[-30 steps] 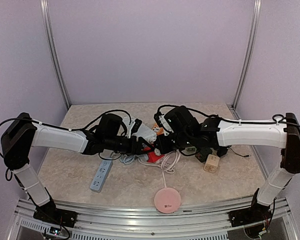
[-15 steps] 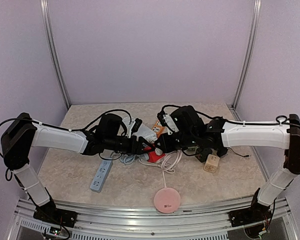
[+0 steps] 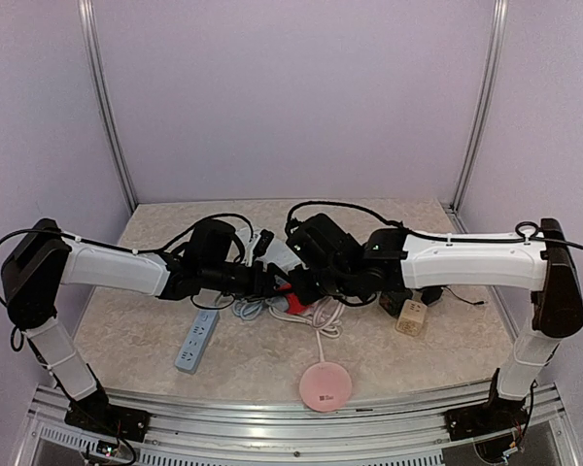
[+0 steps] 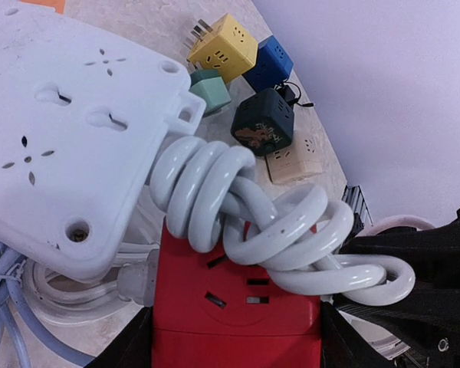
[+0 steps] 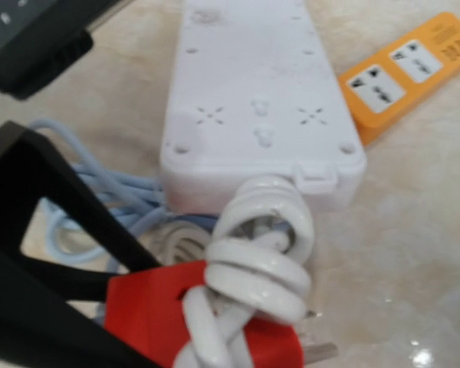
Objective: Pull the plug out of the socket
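Note:
A red socket cube (image 4: 238, 307) is clamped between my left gripper's (image 4: 236, 341) two black fingers, one on each side. A thick white coiled cable (image 4: 245, 207) lies twisted across its face; it runs from the big white power strip (image 4: 69, 130). In the right wrist view the cube (image 5: 149, 310) shows with the coil (image 5: 261, 261) over it and metal prongs (image 5: 322, 353) sticking out at its lower right. In the top view my left gripper (image 3: 272, 283) and right gripper (image 3: 301, 288) meet at the cube (image 3: 294, 304). The right gripper's fingers show at the right of the left wrist view, at the white cable.
An orange strip (image 5: 402, 73) lies beside the white power strip (image 5: 253, 100). Coloured socket cubes, yellow (image 4: 221, 47), blue (image 4: 270, 63), dark green (image 4: 262, 121) and beige (image 3: 411, 316), sit to the right. A pale blue strip (image 3: 196, 340) and a pink disc (image 3: 325, 388) lie nearer the front.
My right arm has turned its gripper, keeping it against the red cube and the cable. My left arm has stayed put, holding the cube.

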{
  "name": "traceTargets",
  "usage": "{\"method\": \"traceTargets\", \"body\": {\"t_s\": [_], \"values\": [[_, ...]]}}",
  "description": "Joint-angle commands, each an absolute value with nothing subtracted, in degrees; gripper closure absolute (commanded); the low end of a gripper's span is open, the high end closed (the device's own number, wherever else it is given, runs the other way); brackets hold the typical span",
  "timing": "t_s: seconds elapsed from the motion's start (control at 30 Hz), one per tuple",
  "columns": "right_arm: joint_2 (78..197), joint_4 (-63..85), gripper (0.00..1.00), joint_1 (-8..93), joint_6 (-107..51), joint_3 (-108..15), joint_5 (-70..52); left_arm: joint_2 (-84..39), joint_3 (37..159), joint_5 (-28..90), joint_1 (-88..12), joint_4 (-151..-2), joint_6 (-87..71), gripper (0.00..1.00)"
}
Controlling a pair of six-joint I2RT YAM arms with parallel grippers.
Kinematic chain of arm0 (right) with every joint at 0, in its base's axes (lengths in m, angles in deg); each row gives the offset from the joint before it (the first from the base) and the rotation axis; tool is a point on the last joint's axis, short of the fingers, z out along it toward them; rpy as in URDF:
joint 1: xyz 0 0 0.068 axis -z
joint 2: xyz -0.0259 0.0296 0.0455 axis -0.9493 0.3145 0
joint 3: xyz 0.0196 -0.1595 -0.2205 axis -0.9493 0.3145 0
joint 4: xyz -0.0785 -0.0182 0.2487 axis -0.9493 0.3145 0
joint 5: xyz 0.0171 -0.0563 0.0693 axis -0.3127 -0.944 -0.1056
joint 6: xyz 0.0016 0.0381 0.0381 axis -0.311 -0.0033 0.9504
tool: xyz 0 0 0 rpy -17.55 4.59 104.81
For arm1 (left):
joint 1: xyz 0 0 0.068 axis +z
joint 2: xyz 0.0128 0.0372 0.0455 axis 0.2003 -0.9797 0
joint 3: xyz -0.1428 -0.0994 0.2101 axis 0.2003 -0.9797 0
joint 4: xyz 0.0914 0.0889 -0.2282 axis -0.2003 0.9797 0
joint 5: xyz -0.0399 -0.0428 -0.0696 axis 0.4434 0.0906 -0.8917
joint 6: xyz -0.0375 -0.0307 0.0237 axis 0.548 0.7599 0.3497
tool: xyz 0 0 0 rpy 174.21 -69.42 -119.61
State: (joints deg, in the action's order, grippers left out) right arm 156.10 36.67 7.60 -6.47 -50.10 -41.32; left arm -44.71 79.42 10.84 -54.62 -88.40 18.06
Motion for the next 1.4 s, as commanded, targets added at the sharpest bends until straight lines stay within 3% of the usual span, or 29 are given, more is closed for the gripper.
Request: {"method": "traceTargets", "body": {"t_s": [0.0, 0.47, 0.83, 1.1, 1.37], "values": [[158.08, 40.49, 1.00, 4.80, -7.66, -54.87, -48.66, -44.00, 80.75, 13.56, -53.00, -90.44, 21.19, 0.77], [154.24, 41.05, 1.00, 8.42, -8.33, -51.98, -53.19, -43.02, 78.90, 11.17, -53.86, -92.52, 16.59, 0.77], [145.67, 30.22, 1.00, 17.37, -6.42, -39.92, -37.56, -41.66, 77.91, 8.31, -55.14, -95.18, 13.30, 0.77], [144.30, 28.78, 1.00, 16.37, -7.25, -39.85, -35.43, -42.85, 79.49, 11.16, -54.38, -91.50, 15.49, 0.78], [146.98, 32.26, 1.00, 9.75, -7.37, -45.43, -41.74, -45.52, 81.74, 15.81, -53.39, -85.31, 17.73, 0.78]]}}
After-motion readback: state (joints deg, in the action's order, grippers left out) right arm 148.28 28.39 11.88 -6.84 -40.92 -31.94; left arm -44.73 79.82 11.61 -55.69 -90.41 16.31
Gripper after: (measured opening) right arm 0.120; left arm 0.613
